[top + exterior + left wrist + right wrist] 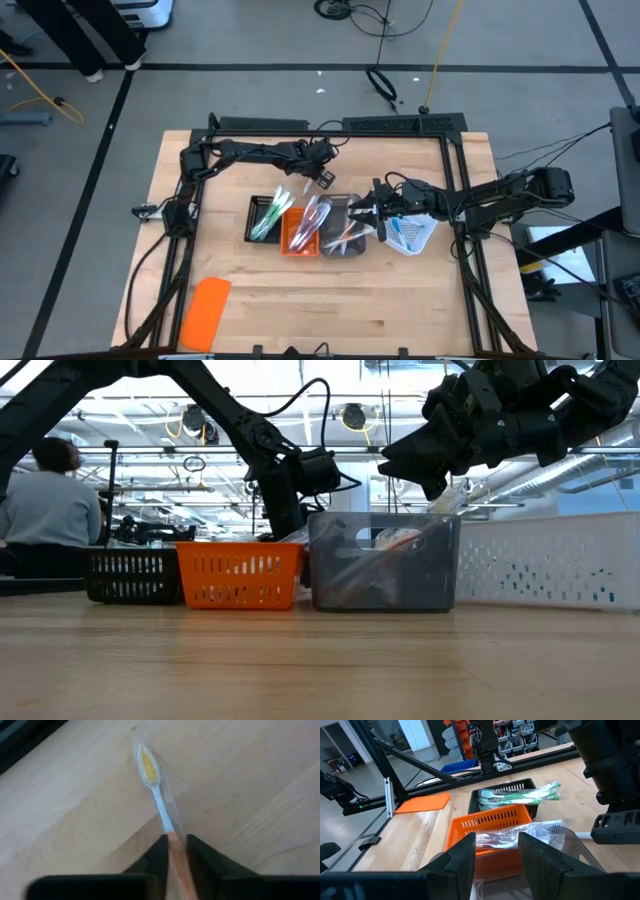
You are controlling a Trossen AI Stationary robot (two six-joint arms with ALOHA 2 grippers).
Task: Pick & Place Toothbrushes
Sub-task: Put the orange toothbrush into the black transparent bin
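Observation:
My left gripper (175, 840) is closing on an orange-and-white toothbrush (159, 795) in a clear wrapper. It is over bare wood just beyond the trays' far side (322, 178). My right gripper (497, 845) hangs open above the grey tray (343, 232). That tray holds wrapped toothbrushes, one leaning up at its rim (448, 498). Pink-white toothbrushes (505, 840) lie in the orange tray (300, 232). Green-white ones (520, 795) lie in the black tray (262, 215). Blue-white ones (405, 232) lie in the white basket at the right. My left gripper has the toothbrush's orange handle (170, 836) between its two fingers, with the fingers lying along the stick. The white neck and yellow-bristled head (147, 765) stick out past the fingertips over the wood. Whether the head touches the table cannot be told.
The four containers stand in a row at the table's middle, and the white basket (545, 560) is the largest. A flat orange slab (207, 310) lies near the front left corner. Black frame rails (330, 125) border the far, left and right sides. A person (50, 505) sits beyond the table.

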